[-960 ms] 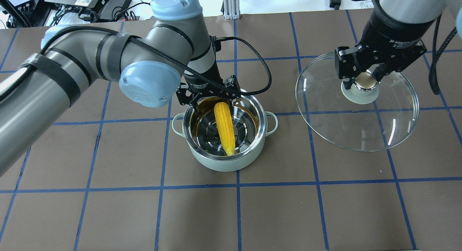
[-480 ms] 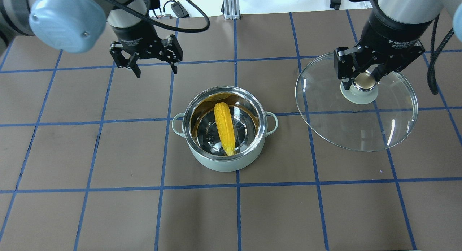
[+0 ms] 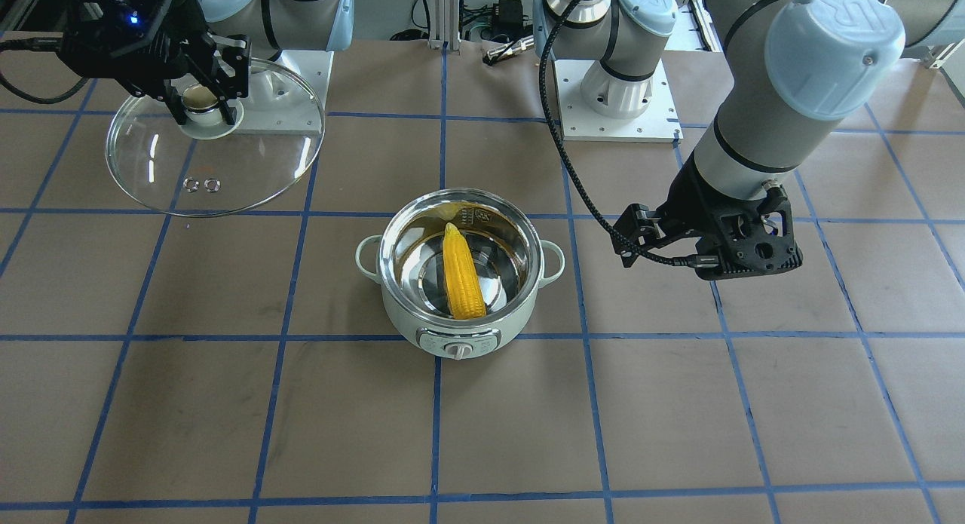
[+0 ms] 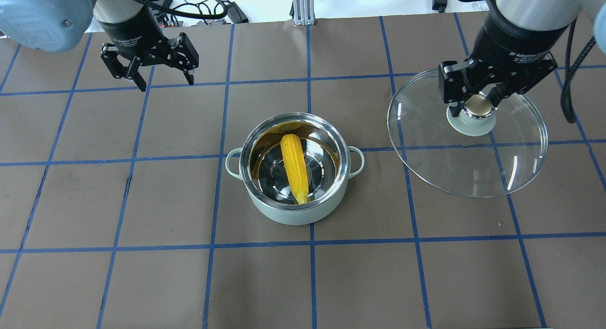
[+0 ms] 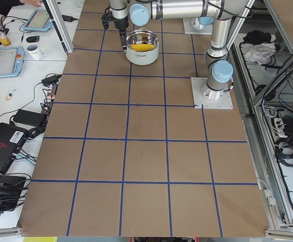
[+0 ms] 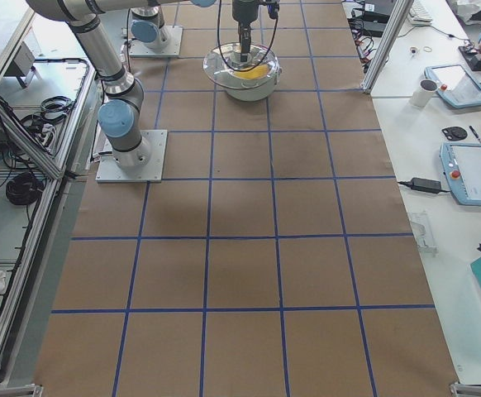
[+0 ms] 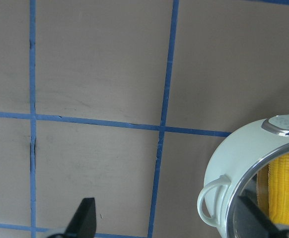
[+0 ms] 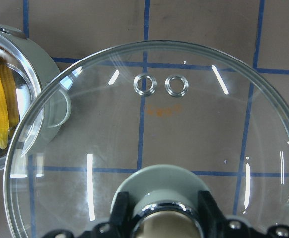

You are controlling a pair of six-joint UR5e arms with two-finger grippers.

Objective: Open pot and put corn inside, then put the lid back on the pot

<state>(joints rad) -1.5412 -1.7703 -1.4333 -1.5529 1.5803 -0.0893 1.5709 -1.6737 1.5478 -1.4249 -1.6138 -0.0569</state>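
Brown taped table [image 4: 426, 281] is occupied by the uncovered pot [image 4: 296, 214], with the corn [image 4: 294, 168] laid inside. Beside the pot, the lid [image 4: 473, 168] is clamped in the right gripper [image 4: 476, 109], while the left gripper [image 4: 166, 84] is spread and empty. The dial [image 3: 457, 350], hidden overhead, is shown in the front-facing view.

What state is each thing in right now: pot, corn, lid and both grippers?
pot: upright, open, no lid on it.
corn: lying inside the pot.
lid: off the pot, held out to one side of it.
left gripper: open, empty, away from the pot.
right gripper: shut on the lid.
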